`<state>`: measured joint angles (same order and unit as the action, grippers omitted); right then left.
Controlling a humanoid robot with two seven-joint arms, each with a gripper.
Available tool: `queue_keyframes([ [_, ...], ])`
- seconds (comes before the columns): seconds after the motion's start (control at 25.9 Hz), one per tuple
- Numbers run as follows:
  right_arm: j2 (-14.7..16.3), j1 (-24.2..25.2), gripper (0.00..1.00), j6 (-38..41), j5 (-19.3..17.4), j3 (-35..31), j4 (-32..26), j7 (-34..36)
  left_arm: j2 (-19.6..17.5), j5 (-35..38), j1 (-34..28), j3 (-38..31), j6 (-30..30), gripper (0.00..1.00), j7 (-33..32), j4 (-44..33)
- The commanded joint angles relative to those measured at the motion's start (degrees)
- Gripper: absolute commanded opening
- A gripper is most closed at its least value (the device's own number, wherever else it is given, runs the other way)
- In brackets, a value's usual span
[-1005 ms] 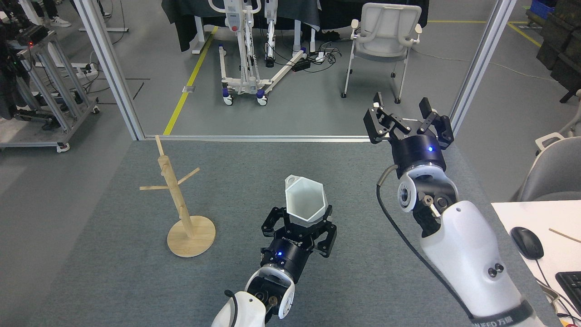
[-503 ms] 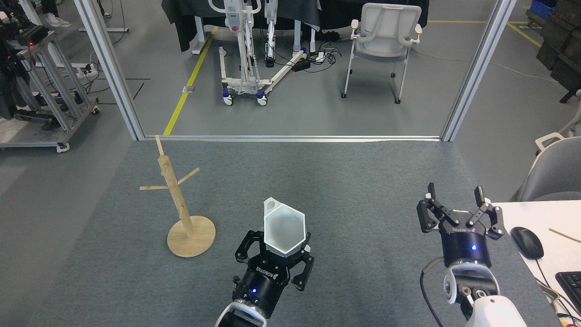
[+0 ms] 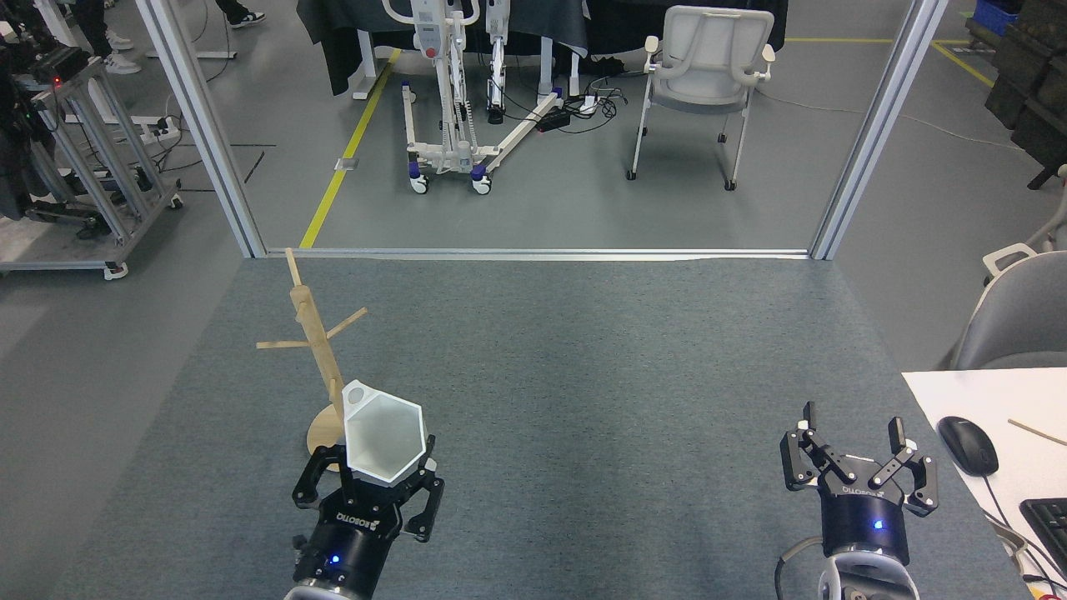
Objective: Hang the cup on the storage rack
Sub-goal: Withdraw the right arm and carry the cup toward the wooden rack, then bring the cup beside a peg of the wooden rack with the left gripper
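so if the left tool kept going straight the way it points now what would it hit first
Most likely the storage rack. The left tool, shut on the cup, points up and away from the camera, and the cup's tab already overlaps the rack's post just above the base. Depth is unclear from this single view, so it may pass just beside it.

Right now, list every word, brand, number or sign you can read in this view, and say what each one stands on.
"ROBOTIQ", white letters on the black body of the left gripper, whose jaws are closed on the cup.
"ROBOTIQ", on the black body of the right gripper; small, only just legible.
Nothing is printed on the cup or the storage rack.
Any labels on the background equipment are too small to read.
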<state>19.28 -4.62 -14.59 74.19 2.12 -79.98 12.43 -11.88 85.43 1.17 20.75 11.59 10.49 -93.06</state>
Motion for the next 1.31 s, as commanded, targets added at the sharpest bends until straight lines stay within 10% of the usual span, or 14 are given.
queue_keyframes([
  [0.0,-0.29,0.31,0.99,0.0,0.6,-0.02,0.08,-0.13,-0.86,0.0,-1.61,-3.35,-0.43,0.29,0.23,-0.54],
  [0.58,0.24,-1.53,0.99,2.02,0.51,-0.02,4.48,-0.39,-13.17,1.06,-1.26,-8.79,-2.45,0.28,0.05,2.62],
  [1.28,-0.03,-1.71,0.99,1.93,-0.02,0.42,6.15,-0.31,-14.31,7.82,6.74,-8.8,-9.39,0.28,0.05,13.35],
])
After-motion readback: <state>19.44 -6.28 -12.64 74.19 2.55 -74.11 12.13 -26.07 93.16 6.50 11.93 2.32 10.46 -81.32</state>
